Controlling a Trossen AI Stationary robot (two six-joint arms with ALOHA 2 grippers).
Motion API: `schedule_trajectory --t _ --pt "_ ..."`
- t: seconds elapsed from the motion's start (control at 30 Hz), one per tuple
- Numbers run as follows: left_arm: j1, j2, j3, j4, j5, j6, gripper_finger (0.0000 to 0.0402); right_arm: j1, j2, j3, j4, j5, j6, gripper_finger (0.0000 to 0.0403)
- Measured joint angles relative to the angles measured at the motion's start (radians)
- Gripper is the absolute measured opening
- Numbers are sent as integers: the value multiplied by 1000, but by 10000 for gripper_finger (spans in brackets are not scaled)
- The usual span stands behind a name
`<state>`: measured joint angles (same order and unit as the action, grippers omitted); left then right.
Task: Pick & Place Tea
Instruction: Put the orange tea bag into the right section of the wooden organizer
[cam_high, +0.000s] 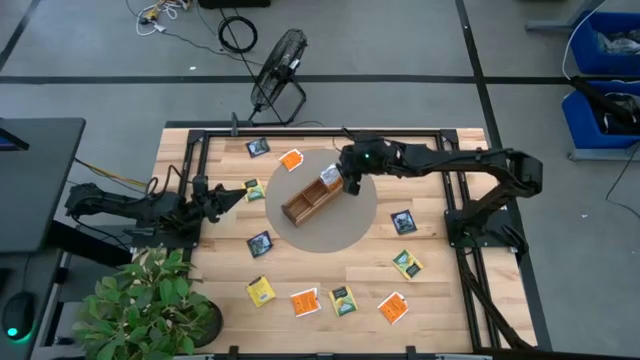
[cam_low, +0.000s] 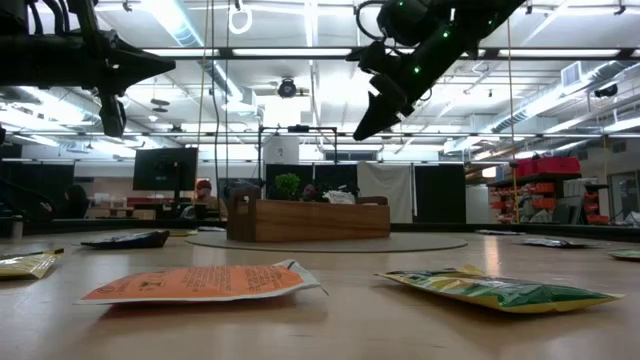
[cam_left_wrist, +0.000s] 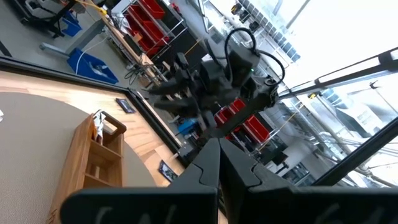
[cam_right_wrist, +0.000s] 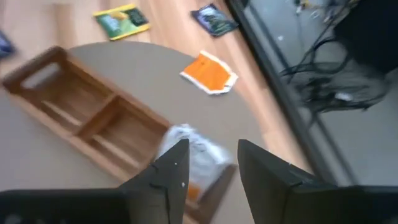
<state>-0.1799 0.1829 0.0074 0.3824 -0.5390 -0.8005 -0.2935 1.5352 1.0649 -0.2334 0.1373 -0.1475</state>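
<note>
Tea packets, small flat squares, lie scattered over the wooden table (cam_high: 430, 310): orange-and-white ones (cam_high: 304, 301), yellow-green ones (cam_high: 261, 290) and dark navy ones (cam_high: 403, 221), each lying apart from the others. One orange-and-white packet (cam_right_wrist: 210, 73) rests on the round grey mat (cam_high: 345, 225) just beside the brown wooden tray (cam_high: 297, 208), which has three compartments. A white-and-orange packet (cam_right_wrist: 194, 154), blurred in the right wrist view, sits in the tray's end compartment nearest the right gripper (cam_right_wrist: 208, 168). That gripper hangs above this end of the tray with its fingers apart and nothing between them. In the low view an orange packet (cam_low: 200, 283) and a yellow-green packet (cam_low: 500, 289) show slightly puffed, with crimped edges. The left gripper (cam_high: 243, 193) waits at the table's left side, fingers pressed together and empty, near a yellow-green packet (cam_high: 254, 189).
</note>
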Motion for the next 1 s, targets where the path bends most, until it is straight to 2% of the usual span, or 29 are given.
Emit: schedule_trajectory --t 0.1,0.27,0.37,0.73,1.0 --pt "0 0 0 0 0 0 3 22 -8 0 -42 -12 88 144" --pt "0 0 0 2 0 0 3 66 -13 0 -62 -161 229 142" --pt "0 1 0 -16 -2 0 9 101 -13 0 -65 -207 303 142" --pt "41 7 0 -31 -24 -58 110 255 -13 0 -125 -206 486 142" --pt "137 112 31 -111 136 -131 153 361 -13 0 -124 -117 551 142"
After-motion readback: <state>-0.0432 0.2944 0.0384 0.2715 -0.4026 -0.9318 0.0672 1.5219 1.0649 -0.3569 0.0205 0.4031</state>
